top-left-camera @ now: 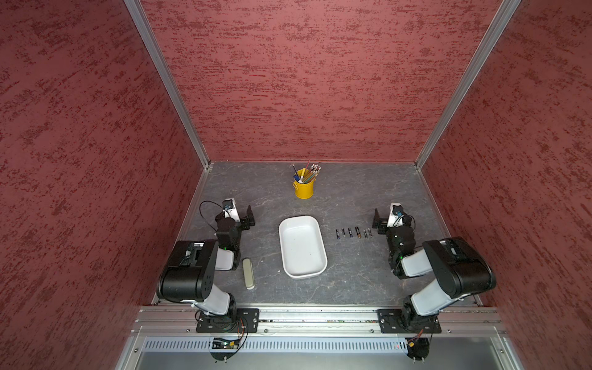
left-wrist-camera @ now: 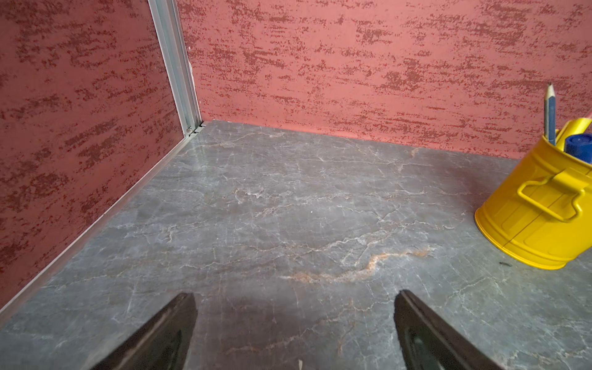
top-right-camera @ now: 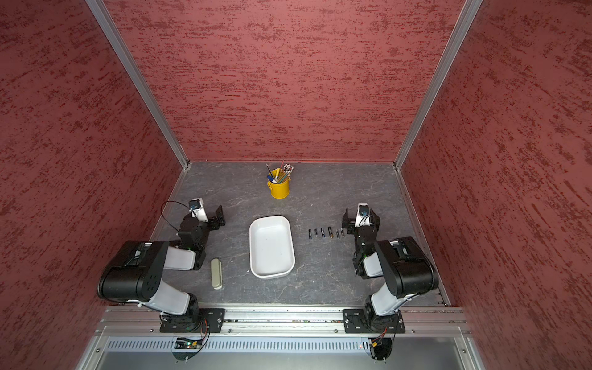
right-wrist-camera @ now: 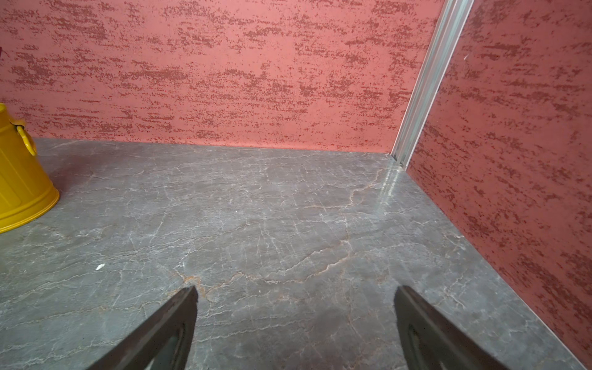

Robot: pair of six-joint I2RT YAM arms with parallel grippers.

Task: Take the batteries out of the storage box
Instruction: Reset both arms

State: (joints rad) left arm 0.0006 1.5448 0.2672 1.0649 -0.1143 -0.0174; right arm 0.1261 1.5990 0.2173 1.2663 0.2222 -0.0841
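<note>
Both of my grippers stand wide apart with nothing between the pads. The left gripper [left-wrist-camera: 294, 299] and the right gripper [right-wrist-camera: 296, 293] each show only bare grey table [right-wrist-camera: 288, 208] in the gap.

The batteries [top-left-camera: 354, 233] are not in the storage box [top-left-camera: 301, 250]. All six lie in a short row on the table, side by side and close together, just beside my right fingers [top-left-camera: 375, 218] on the side facing the box. The box sits between my two grippers and looks empty, save for a dark speck too small for me to name. I judge the job done, or all but done.

If I had to take one up, I'd expect it to be light, stiff and slick — a smooth round barrel that wants to roll sideways or squirt out of a skewed pinch. I'd take hold across the middle of the barrel, pads square to its length, not at the metal ends. They are thin and lie flat, so my fingertips would have to come right down to the table and close nearly all the way. The neighbours lie so near that a careless approach could set them rolling — the one nearest my right fingers looks the easiest pick.

The yellow pencil cup [top-left-camera: 303, 187] stands well beyond both sets of fingers, and the olive case [top-left-camera: 248, 274] lies back behind my left ones.
</note>
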